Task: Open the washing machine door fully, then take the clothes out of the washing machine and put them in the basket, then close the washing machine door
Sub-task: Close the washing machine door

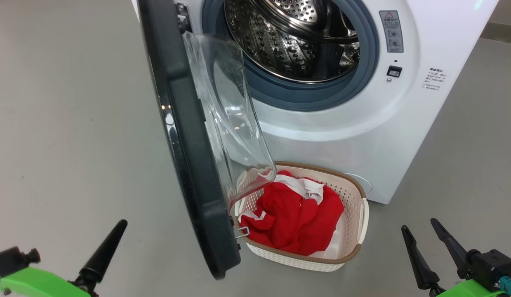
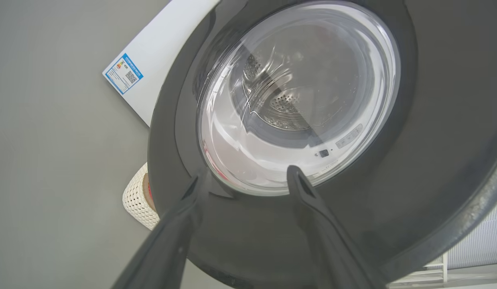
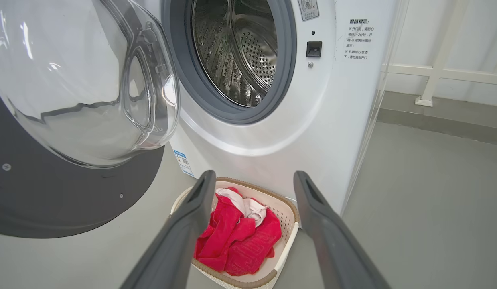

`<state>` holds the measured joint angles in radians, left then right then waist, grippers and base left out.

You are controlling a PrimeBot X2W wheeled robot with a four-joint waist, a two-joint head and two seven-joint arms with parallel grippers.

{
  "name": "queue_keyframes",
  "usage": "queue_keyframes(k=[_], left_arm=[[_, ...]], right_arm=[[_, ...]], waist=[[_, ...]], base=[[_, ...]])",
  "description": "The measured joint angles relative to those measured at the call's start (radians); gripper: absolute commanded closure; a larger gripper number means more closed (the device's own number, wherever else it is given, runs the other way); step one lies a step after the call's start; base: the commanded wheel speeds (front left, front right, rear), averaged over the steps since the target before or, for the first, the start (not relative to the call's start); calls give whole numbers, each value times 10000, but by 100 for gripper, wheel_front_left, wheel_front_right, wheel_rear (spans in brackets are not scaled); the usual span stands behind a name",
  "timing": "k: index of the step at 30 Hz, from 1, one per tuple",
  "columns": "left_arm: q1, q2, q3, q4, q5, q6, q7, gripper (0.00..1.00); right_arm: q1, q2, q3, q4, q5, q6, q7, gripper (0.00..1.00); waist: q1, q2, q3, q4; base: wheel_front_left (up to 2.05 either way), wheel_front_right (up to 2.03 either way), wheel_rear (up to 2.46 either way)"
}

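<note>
The washing machine [image 1: 346, 136] stands with its door [image 1: 189, 148] swung wide open, black rim edge-on and clear glass bowl [image 1: 228, 111] bulging toward the drum [image 1: 292, 37], which looks bare steel. The red and white clothes [image 1: 296, 214] lie in the cream basket [image 1: 354, 194] on the floor below the opening. My left gripper [image 2: 244, 176] is open, facing the door's outer side [image 2: 280, 224] from close by, apart from it. My right gripper [image 3: 252, 180] is open and holds nothing, hanging back from the basket [image 3: 288, 212] and clothes [image 3: 236, 237].
Grey floor [image 1: 65, 123] spreads to the left of the door and to the right of the washer. A white railing and wall [image 3: 441, 68] run behind the machine on its right. The door overhangs the basket's left end.
</note>
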<state>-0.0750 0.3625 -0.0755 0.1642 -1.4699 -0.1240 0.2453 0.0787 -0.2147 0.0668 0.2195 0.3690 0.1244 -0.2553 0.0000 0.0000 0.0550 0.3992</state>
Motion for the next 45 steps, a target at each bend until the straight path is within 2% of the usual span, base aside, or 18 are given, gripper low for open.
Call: queue_keyframes(k=[10,16,21,25,32,39,45], left_arm=[[179,10,-1014,209,771,0,-2339,0],[184,201,-2249,803,1720,-2,-4358,0],[181,251,-2594,1350,2466,-2,-4932,0],[179,-73,-1952,1517,3701,-2,-4949,0],[254,-947,-426,1252,6803,-6,-4949,0],[594,-1572,518,907,10065,-12,-4949,0],[842,-2105,1208,577,12201,-12,-4949,0]], right_arm=[[-3,2,-148,-2,0,0,0,0],[-3,4,-199,-4,0,0,0,0],[-3,6,-199,-8,0,0,0,0],[-2,8,-201,-12,0,0,0,0],[-1,6,-201,-13,0,0,0,0],[1,4,-244,-25,0,0,0,0],[2,4,-286,-48,0,0,0,0]], waist=[[0,0,20,-64],[0,0,23,-70],[0,0,-7,-70],[0,0,-62,-50],[0,0,-151,-54],[0,0,-235,-84],[0,0,-296,-107]], base=[[0,0,0],[0,0,0],[0,0,0],[0,0,0],[0,0,0],[0,0,0],[0,0,0]])
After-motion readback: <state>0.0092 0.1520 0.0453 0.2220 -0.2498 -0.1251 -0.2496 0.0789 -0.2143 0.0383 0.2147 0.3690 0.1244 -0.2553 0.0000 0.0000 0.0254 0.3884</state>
